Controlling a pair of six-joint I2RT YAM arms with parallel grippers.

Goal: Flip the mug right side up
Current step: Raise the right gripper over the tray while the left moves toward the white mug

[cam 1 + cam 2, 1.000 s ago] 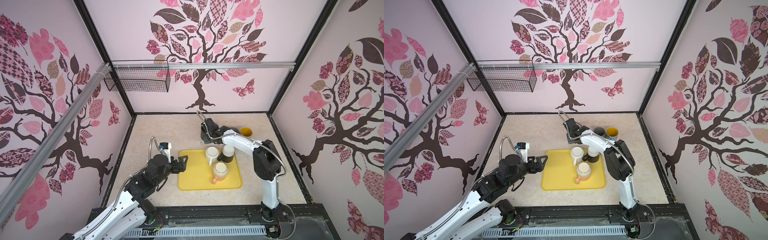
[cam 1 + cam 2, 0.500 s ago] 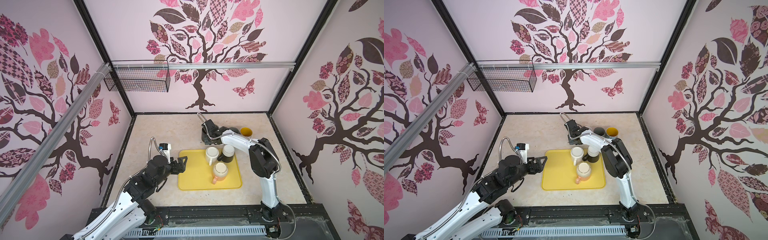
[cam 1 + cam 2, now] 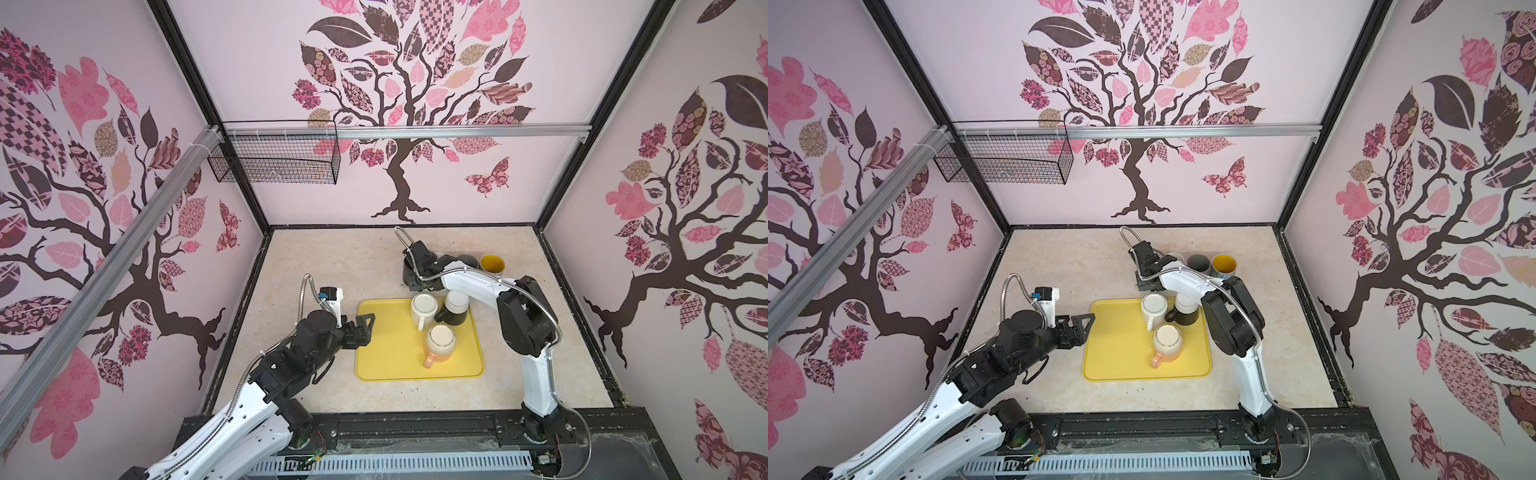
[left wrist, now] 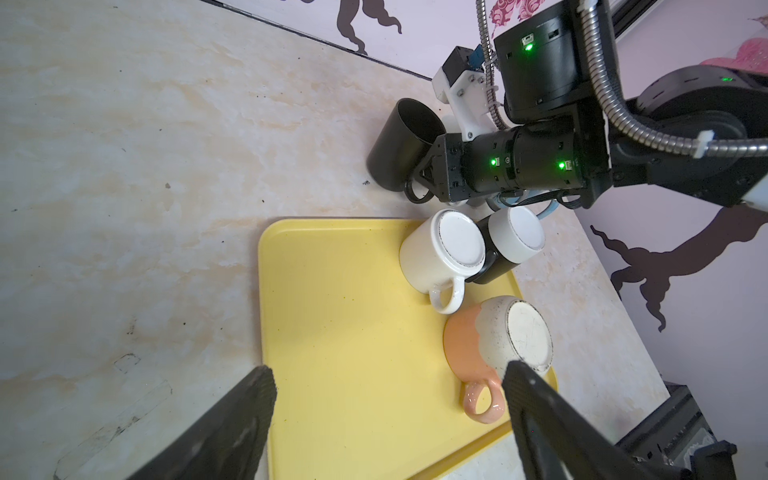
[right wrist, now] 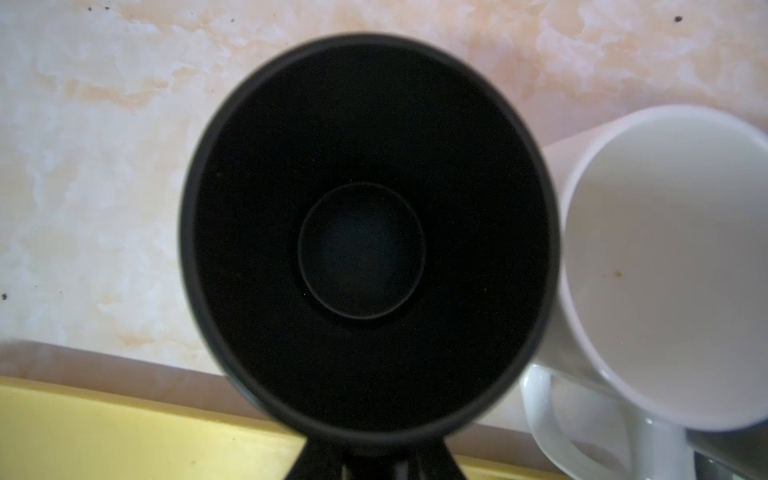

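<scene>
1. Two claws to report. My right gripper [image 4: 430, 168] is clenched, by the look of it on the handle of the black mug [image 4: 395, 145]. My left gripper [image 3: 365, 328] hangs released, jaws wide, above the left edge of the yellow tray [image 4: 332, 332].
2. That black mug stands mouth-up on the table [image 4: 124, 166], just beyond the tray's far edge. My right wrist view looks straight down its dark inside. It is close against an upright white mug [image 5: 665, 270]; I cannot tell whether they touch.
3. I judge the turning done. What is left is to let go cleanly without tipping the mug or knocking its neighbour.
4. It looks like glazed ceramic: stiff, fairly heavy, slick and chippable. Held by the handle, its weight hangs to one side and may swing, so I would pinch the handle close to the wall or clamp the wall over the rim.
5. On the tray itself, an inverted white mug [image 4: 440, 253], a two-tone mug [image 4: 515, 235] and an orange mug [image 4: 498, 340] sit bottom-up.
</scene>
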